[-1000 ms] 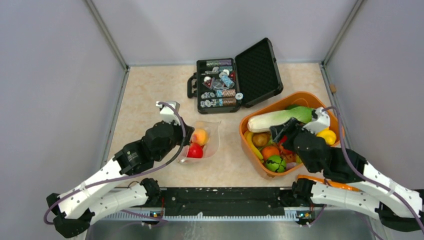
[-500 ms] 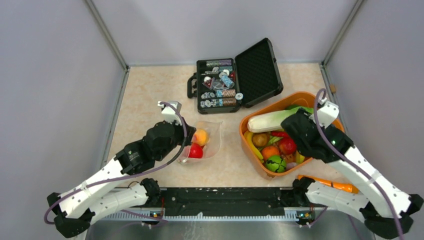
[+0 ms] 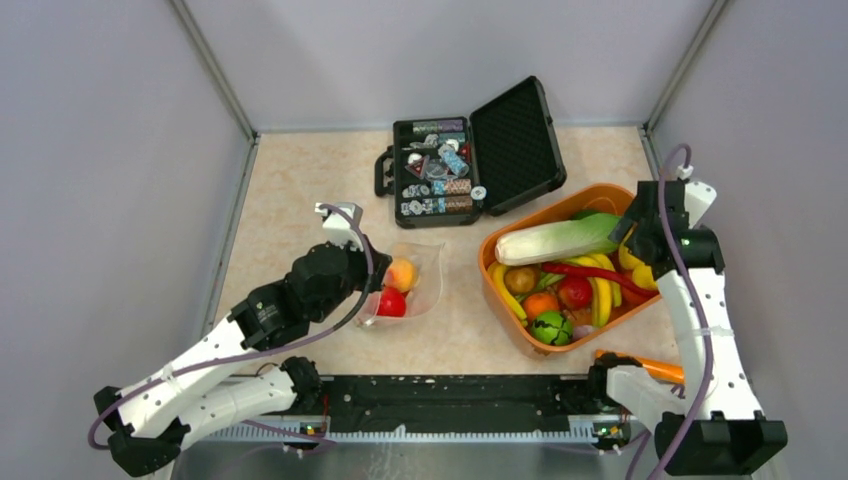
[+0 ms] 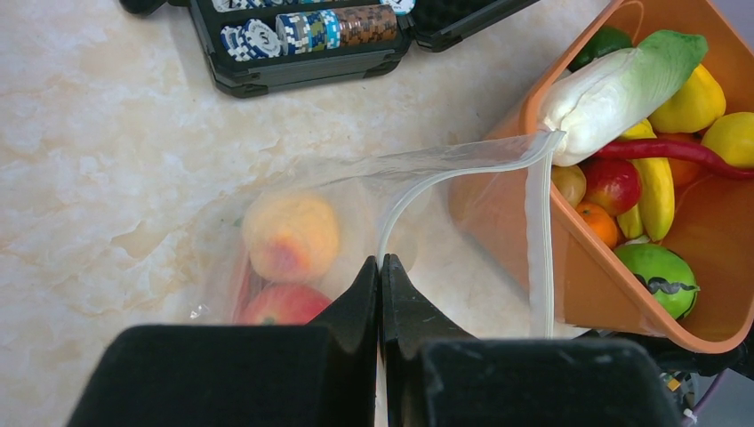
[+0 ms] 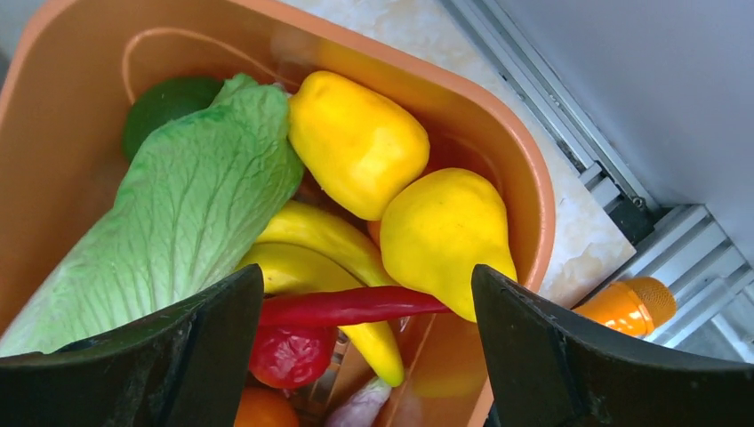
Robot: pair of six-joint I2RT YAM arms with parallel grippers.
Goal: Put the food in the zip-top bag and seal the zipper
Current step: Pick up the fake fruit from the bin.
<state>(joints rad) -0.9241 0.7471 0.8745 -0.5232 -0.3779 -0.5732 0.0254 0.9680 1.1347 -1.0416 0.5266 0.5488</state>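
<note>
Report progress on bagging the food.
Done: a peach and a red fruit lie in the bag. In hand: the left gripper pinches the bag's rim, mouth open; the right gripper hangs open and empty over the tub. Left: the tub's remaining food, then the zipper, unsealed.

Beige marble-patterned table [image 3: 300,190] carries three items: an open black case [image 3: 520,140] at upper centre, a clear zip-top bag [image 3: 425,275] left of centre, and an orange tub [image 3: 492,285] at right. Bag and tub lie apart.
</note>
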